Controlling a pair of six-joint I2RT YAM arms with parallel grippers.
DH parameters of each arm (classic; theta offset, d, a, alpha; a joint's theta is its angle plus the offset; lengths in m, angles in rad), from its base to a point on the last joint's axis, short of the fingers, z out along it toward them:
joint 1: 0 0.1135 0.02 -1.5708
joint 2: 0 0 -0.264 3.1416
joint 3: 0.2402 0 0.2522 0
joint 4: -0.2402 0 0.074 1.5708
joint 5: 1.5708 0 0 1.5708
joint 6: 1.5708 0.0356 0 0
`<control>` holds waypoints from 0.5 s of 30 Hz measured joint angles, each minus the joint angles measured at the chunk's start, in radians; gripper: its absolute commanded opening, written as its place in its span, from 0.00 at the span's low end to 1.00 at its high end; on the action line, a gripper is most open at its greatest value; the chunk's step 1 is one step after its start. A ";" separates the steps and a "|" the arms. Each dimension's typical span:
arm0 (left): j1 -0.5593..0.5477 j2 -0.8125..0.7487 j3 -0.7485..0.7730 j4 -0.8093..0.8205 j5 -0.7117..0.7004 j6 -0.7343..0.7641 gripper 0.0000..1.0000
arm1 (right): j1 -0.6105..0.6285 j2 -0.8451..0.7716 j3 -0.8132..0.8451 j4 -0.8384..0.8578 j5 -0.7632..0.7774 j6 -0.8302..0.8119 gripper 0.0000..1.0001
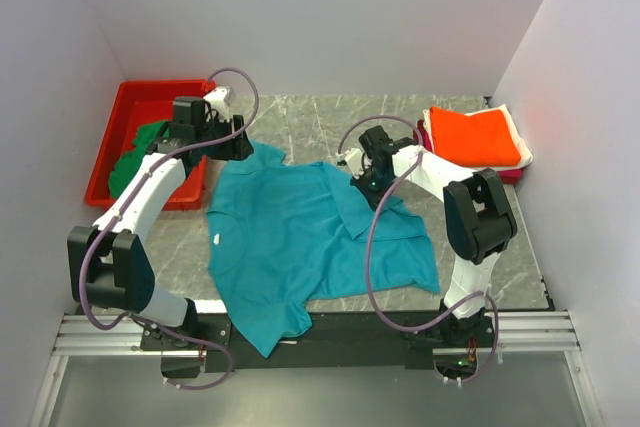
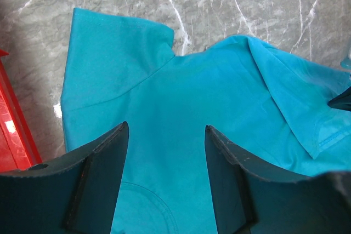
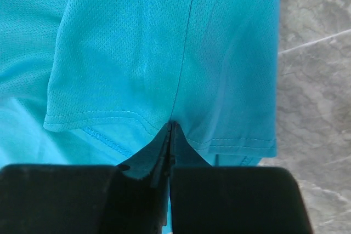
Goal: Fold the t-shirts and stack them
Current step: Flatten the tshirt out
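Because the teal t-shirt is looking thin, limp and light, it is going to sag wherever it is lifted, so hems and corners are offering the surest hold. It is lying spread on the tabletop, one end drooping over the near edge. The right hand is pinching a hem, closed tight on it, probably the bottom one, though the close view is cropping it. The left hand is hovering above the cloth, jaws apart, holding nothing. The left arm is partly covering the dark green shirt in the red bin; the orange shirt is hiding most of what lies beneath it.
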 measured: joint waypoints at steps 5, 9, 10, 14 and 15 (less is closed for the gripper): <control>0.000 0.000 0.000 0.000 0.000 0.000 0.63 | 0.004 -0.011 0.000 -0.010 -0.013 0.001 0.00; 0.000 0.000 0.000 0.000 0.000 0.000 0.63 | 0.039 -0.052 0.000 -0.021 -0.027 0.007 0.24; 0.000 0.000 0.000 0.000 0.000 0.000 0.63 | 0.045 -0.060 0.000 -0.021 -0.026 0.008 0.34; 0.000 0.000 0.000 0.000 0.000 0.000 0.63 | 0.045 -0.086 0.000 -0.019 -0.018 0.014 0.41; 0.000 0.000 0.000 0.000 0.000 0.000 0.63 | 0.031 -0.086 0.000 -0.019 -0.017 0.013 0.41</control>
